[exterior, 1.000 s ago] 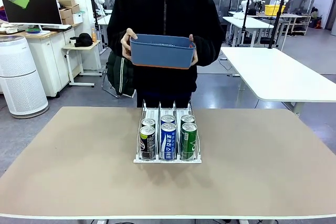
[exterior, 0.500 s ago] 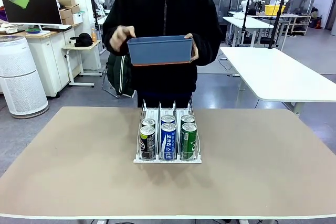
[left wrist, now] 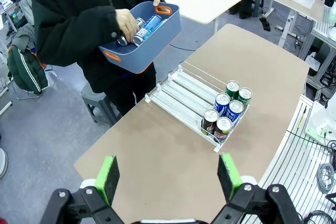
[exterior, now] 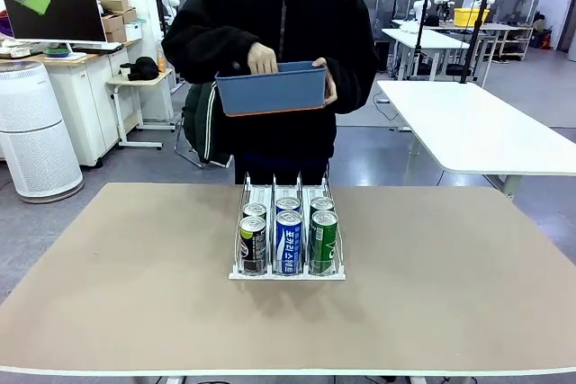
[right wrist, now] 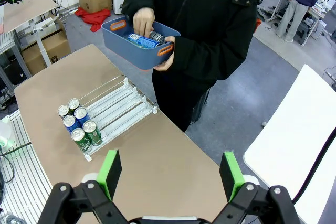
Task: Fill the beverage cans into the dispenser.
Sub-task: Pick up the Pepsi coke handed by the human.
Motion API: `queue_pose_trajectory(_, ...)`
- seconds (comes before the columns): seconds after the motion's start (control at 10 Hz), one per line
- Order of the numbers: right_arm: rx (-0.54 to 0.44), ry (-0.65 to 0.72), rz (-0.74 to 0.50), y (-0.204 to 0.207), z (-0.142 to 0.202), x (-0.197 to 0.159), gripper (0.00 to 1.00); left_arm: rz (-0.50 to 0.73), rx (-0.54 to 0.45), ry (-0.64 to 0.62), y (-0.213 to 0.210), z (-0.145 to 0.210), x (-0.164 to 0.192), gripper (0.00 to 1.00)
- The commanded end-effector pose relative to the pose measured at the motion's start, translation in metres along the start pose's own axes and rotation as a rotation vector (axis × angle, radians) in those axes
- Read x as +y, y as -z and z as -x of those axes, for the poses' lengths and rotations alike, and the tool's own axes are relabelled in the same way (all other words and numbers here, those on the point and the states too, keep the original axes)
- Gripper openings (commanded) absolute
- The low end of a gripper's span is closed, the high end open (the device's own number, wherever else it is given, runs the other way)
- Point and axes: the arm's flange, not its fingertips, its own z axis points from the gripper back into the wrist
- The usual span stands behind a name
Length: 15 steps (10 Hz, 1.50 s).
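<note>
Six cans (exterior: 288, 238) are standing at the six o'clock end of the rack (exterior: 272, 193), in the middle of the surface (exterior: 450, 294). At twelve o'clock a person's hand (exterior: 262, 59) is resting in a blue bin (exterior: 270, 94) of more cans (right wrist: 137, 39). Both the left pincer (left wrist: 169, 174) and right pincer (right wrist: 170, 173) are gaping, empty.

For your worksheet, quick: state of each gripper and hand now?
Left gripper: open, empty.
Right gripper: open, empty.
One hand: holds bin.
Other hand: reaching into bin.
</note>
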Motion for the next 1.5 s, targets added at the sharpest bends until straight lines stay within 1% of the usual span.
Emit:
queue_pose_trajectory(0.0, -0.002, 0.0, -0.002, -0.0006, 0.0005, 0.0013, 1.0, -0.001, -0.001, -0.002, 0.0003, 0.0012, 0.0006, 1.0)
queue_pose_trajectory(1.4, -0.002, 0.0, -0.002, -0.0006, 0.0005, 0.0013, 1.0, -0.001, -0.001, -0.002, 0.0003, 0.0012, 0.0006, 1.0)
